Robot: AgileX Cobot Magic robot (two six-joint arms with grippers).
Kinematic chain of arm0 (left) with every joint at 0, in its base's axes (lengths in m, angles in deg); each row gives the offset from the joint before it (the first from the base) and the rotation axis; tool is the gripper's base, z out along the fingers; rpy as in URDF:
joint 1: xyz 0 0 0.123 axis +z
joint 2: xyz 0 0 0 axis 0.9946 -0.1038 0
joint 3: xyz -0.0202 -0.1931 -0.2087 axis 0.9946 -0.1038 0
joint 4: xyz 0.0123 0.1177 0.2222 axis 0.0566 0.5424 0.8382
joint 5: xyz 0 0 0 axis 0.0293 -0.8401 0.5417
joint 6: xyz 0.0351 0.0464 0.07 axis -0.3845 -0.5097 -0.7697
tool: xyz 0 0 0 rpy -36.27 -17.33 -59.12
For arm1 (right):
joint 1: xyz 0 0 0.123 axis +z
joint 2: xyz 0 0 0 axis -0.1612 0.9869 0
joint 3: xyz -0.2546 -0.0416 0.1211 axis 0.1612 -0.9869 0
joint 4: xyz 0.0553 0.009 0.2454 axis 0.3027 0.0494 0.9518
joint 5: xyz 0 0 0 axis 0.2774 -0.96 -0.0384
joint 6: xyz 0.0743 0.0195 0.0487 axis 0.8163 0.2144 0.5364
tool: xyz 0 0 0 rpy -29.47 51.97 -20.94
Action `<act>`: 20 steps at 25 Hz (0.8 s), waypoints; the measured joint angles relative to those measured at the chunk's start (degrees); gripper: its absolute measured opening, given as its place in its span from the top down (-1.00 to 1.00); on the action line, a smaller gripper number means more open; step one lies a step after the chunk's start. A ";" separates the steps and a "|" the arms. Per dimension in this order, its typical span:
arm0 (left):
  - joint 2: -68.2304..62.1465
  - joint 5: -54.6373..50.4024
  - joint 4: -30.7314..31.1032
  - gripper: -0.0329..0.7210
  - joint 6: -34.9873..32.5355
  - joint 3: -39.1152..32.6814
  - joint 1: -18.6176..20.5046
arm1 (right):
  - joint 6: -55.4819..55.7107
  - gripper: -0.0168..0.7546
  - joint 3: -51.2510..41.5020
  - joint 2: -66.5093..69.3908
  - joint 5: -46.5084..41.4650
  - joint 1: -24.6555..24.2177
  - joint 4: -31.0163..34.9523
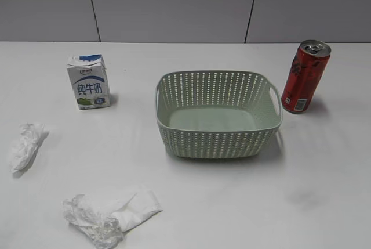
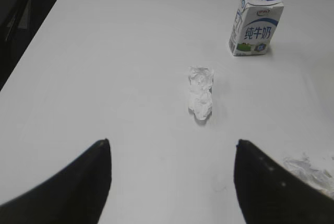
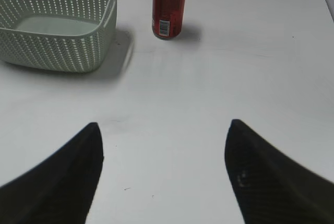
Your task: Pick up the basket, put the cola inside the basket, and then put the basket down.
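The pale green perforated basket (image 1: pixel 217 139) stands empty on the white table at the middle; it also shows at the top left of the right wrist view (image 3: pixel 57 51). The red cola can (image 1: pixel 305 77) stands upright just right of the basket, apart from it, and shows in the right wrist view (image 3: pixel 169 4). My left gripper (image 2: pixel 172 143) is open and empty over bare table, far from the basket. My right gripper (image 3: pixel 164 125) is open and empty, well short of the can and basket. Neither gripper shows in the exterior view.
A white-and-blue milk carton (image 1: pixel 88 82) stands at the back left, also in the left wrist view (image 2: pixel 255 25). A crumpled tissue (image 1: pixel 26 145) lies at the left, also in the left wrist view (image 2: pixel 201 93). Another crumpled tissue (image 1: pixel 110 214) lies at the front.
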 joint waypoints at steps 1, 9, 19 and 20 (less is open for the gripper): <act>0.00 0.00 0.00 -0.56 -0.03 0.00 0.00 | 0.00 -0.47 0.00 0.00 0.00 0.00 0.00; 0.00 0.06 -0.42 -0.56 -0.11 0.00 0.00 | 0.00 -0.47 0.00 0.00 0.00 0.00 0.00; -10.09 4.69 -7.33 -0.61 -0.10 6.60 0.00 | 0.00 -0.47 0.00 0.00 0.00 0.00 0.00; -12.43 4.69 -7.99 -0.61 -0.03 7.62 0.00 | 0.00 -0.47 0.00 0.00 0.00 0.00 0.00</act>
